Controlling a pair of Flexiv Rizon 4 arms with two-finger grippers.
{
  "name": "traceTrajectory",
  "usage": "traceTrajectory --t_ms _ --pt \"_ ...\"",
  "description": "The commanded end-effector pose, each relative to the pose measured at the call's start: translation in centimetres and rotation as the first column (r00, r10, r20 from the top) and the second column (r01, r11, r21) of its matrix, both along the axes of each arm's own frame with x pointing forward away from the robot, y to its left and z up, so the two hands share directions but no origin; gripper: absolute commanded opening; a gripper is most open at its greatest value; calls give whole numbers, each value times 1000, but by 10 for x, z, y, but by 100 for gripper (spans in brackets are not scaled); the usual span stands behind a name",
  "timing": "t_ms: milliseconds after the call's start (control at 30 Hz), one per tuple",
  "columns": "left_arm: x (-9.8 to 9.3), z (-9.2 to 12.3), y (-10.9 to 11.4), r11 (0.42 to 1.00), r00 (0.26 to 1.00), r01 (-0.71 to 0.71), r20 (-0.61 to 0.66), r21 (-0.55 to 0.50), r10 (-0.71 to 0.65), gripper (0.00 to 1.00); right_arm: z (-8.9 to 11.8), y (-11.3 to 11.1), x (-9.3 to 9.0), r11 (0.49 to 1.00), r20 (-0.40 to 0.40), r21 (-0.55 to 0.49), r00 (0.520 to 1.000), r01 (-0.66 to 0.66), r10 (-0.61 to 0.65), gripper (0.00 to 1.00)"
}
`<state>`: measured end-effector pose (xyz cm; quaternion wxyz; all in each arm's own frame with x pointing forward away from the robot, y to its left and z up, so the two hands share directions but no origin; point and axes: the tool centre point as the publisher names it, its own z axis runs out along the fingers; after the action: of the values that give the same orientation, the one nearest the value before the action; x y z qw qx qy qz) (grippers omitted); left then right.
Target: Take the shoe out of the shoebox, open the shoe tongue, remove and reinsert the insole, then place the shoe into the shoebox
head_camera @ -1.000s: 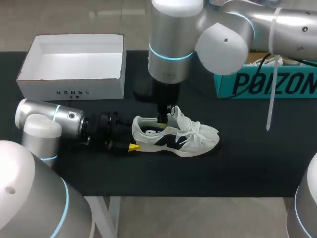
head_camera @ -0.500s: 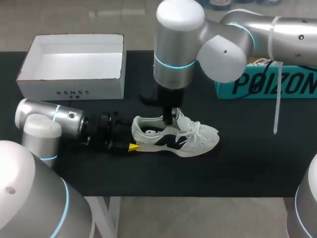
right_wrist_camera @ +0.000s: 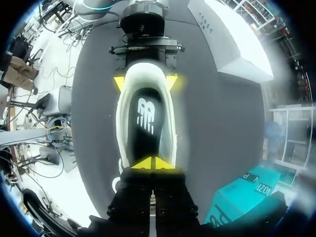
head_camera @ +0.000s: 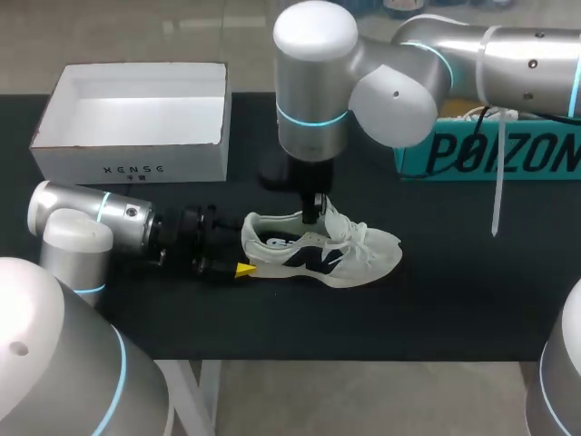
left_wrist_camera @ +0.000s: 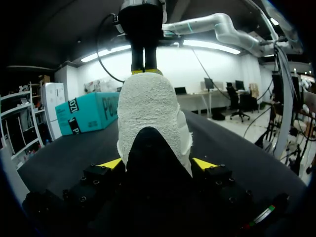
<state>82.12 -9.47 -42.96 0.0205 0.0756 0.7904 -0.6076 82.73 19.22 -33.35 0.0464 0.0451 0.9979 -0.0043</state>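
Now the right gripper (right_wrist_camera: 150,163) stands a little further toward the laces than it did a second ago: over that time it has slid from the middle of the shoe's opening to the tongue (head_camera: 327,216) end, while the shoe (head_camera: 322,250) itself has not shifted on the table (head_camera: 454,300). Its yellow tips are pressed close together just past the dark insole (right_wrist_camera: 144,123); whether the tongue is caught between them cannot be told. The left gripper (left_wrist_camera: 157,163) keeps the heel clamped, one yellow tip on each side, so the shoe stays upright on its sole. By my reckoning the shoe is out and steadied, and the tongue is being worked open; the insole is not yet lifted. As for room, the white shoebox (head_camera: 132,168) sits open and well apart, behind the left arm, and a teal box (head_camera: 490,154) stands near the far right edge, under the right arm. The shoe lies near the middle, with bare black surface ahead of its toe and toward the near edge.
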Motion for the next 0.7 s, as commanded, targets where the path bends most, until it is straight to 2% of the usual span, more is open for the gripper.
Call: traceTrajectory --t_ms 33,267,533,700 --pt "-1 0 -1 1000 1000 -1 2 2 1 0 -17 8 5 1000 -7 -23 1000 13 -13 0" --pt "-1 0 -1 1000 1000 -1 2 2 1 0 -31 11 9 998 17 -49 999 33 -32 0" --pt "-1 0 -1 1000 1000 -1 2 2 1 0 -52 10 14 997 7 -69 999 42 -41 0" --pt "-1 0 -1 1000 1000 -1 2 2 1 0 -58 7 14 996 3 -74 999 48 -48 0"
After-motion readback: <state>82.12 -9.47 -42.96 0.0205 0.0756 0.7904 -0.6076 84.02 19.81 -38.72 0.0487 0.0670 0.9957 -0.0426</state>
